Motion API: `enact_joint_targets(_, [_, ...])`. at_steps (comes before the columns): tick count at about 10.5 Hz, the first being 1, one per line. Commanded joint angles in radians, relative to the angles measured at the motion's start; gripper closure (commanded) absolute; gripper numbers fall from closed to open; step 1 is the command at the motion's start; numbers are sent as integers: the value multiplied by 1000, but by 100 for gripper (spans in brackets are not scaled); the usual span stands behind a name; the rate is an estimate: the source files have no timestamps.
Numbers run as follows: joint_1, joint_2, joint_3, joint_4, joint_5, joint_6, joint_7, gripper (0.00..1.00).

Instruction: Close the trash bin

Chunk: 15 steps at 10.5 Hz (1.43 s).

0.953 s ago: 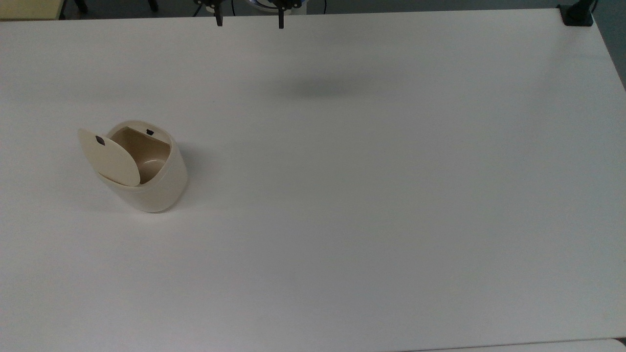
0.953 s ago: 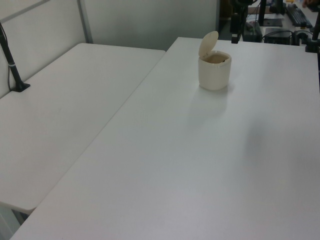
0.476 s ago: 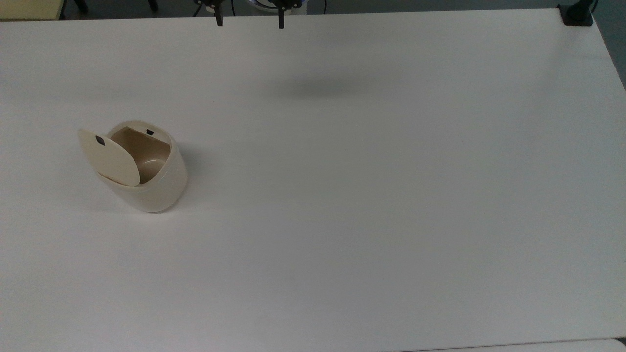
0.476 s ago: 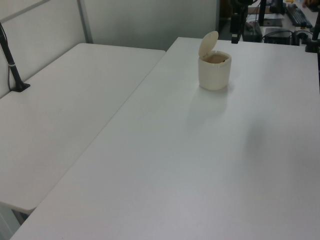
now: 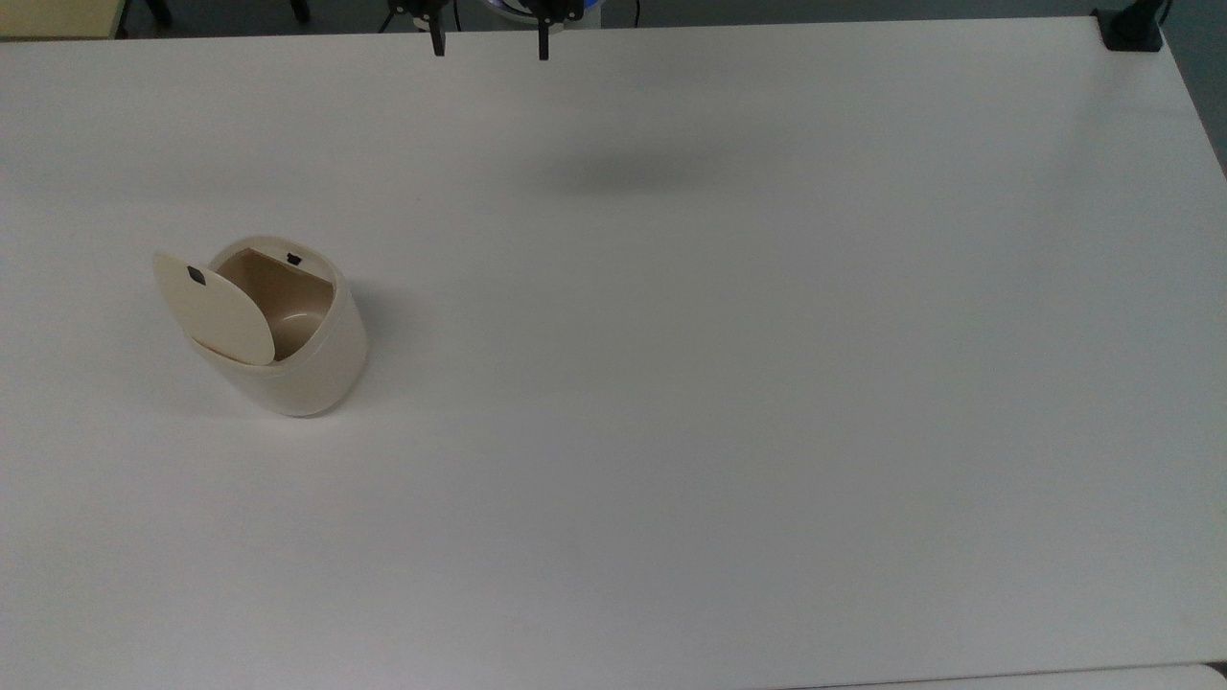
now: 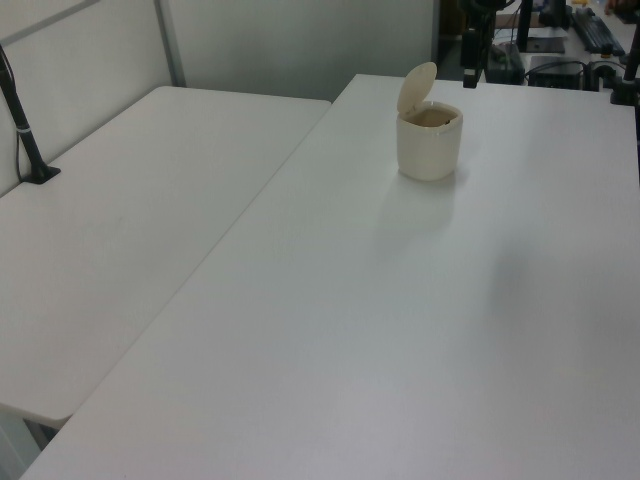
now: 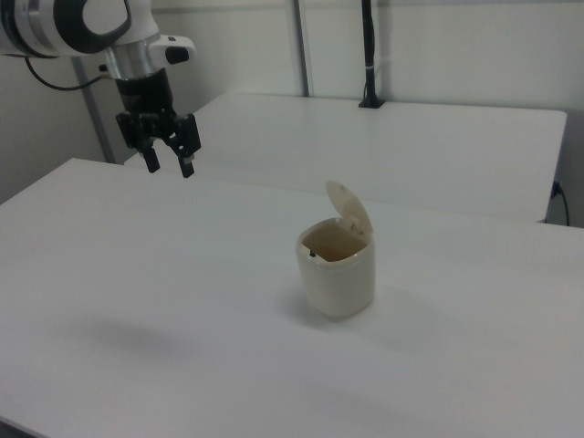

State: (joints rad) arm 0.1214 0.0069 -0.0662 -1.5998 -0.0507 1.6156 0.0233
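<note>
My tool point(image 5: 490, 38) has narrowed its spread fingers slightly yet hangs empty, far from the trash bin point(image 5: 288, 335), lid point(image 5: 216, 309) up.

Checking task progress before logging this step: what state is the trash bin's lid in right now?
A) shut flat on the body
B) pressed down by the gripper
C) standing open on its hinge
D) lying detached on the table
C: the lid stands up from the trash bin, tan inside exposed; the open gripper hangs apart from it.
</note>
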Motion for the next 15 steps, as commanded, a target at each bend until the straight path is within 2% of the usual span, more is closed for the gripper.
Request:
enact_joint_targets(1, [14,-13,-12,-8,0,-19,-19,91])
enact_joint_targets(2, [12,-13,-12,-8,-1,-19,-20,100])
enact_joint_targets(6, [0,14,-26,24,-5,3,-19,100])
enact_joint_targets(8, [-67,68,-26,84,-15,35,-16,100])
enact_joint_targets(13, [-230,129,-26,93,-15,338,30,100])
enact_joint_targets(15, [-278,188,-26,93,-17,493,93,100])
